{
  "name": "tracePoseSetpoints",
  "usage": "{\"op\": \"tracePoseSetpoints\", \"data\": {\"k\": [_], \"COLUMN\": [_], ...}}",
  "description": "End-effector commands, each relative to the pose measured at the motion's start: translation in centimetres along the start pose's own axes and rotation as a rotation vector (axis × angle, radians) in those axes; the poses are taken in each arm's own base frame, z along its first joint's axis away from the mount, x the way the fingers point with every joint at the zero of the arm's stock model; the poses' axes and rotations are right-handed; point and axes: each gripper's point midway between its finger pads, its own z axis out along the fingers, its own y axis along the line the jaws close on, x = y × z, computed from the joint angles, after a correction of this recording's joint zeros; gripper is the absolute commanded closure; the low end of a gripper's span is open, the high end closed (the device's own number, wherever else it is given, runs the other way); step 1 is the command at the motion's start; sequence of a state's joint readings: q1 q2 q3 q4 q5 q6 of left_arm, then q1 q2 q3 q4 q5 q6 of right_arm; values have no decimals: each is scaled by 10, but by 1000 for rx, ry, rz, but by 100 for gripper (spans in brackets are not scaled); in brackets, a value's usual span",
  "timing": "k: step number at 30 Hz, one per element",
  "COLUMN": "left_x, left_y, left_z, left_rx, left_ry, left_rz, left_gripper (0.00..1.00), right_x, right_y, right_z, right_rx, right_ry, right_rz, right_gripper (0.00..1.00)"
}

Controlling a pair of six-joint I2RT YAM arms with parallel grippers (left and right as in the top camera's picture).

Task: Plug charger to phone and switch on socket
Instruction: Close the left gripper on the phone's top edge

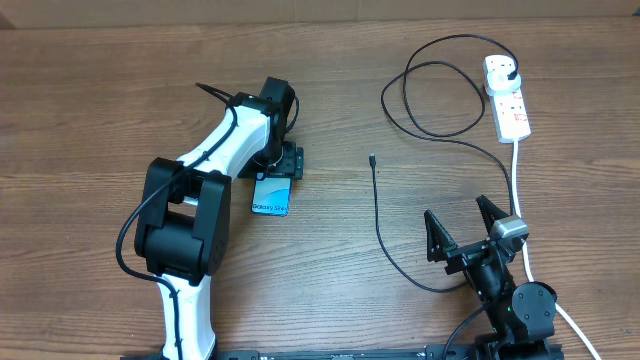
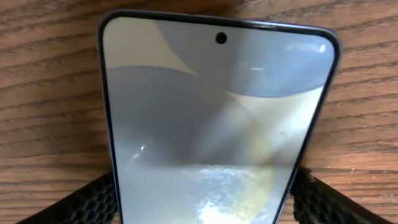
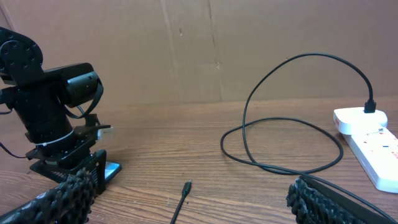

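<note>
The phone (image 1: 271,195) lies flat on the wood table, its light screen (image 2: 217,124) filling the left wrist view. My left gripper (image 1: 274,170) straddles its far end, and both black pads (image 2: 93,199) are beside the phone's long edges, but it is not yet shut on the phone. The charger's thin black cable (image 1: 378,225) runs across the table to a small connector tip (image 1: 372,158), which lies free (image 3: 186,186) to the right of the phone. Its black plug (image 1: 511,72) sits in the white socket (image 1: 507,95). My right gripper (image 1: 463,225) stands open near the front edge, holding nothing.
The cable makes a wide loop (image 1: 435,100) left of the socket. The socket's thick white cord (image 1: 518,180) runs toward the front, past the right arm. A cardboard wall (image 3: 217,50) backs the table.
</note>
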State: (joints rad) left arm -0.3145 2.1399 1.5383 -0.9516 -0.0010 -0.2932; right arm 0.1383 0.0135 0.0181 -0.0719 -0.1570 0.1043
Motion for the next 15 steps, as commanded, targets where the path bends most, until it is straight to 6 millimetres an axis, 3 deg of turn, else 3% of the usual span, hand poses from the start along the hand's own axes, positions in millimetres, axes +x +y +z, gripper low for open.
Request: {"op": "tracePoseSetpoints", "data": {"k": [1, 15], "left_x": [0, -1], "left_y": [-1, -1], "left_z": [9, 9], "left_rx": [-16, -16], "left_ry": [18, 14], "left_rz": [20, 35], "left_gripper": [23, 34], "right_x": [1, 1], "right_y": [1, 1], "right_z": [0, 0], "right_rx": [-6, -6], "right_ry": [-5, -5], "right_rz": [-2, -2], "right_gripper": [0, 0]}}
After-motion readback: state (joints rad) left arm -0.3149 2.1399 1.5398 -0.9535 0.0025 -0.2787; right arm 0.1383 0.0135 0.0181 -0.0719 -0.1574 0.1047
